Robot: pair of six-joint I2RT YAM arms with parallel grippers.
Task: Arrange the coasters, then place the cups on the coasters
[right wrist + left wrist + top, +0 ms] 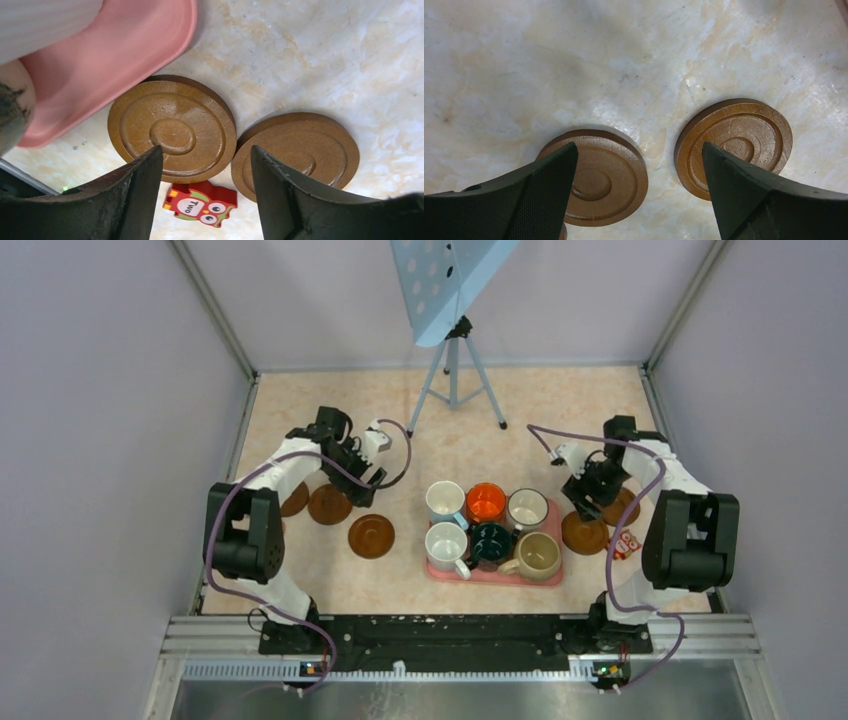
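A pink tray (500, 578) sits mid-bench on the marbled beige bench (560, 410). A small red owl piece (200, 203) marked "Two" lies flat, right of the tray. At the far edge, a tripod (455, 380) carries a tilted pale-blue perforated panel (450, 280).

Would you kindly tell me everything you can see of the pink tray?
The tray is pink, rectangular with rounded corners and a raised rim, and looks like smooth plastic. It lies flat on the table, right of centre. Six mugs stand in it in two rows of three. A coaster lies at its right edge; contact is unclear.
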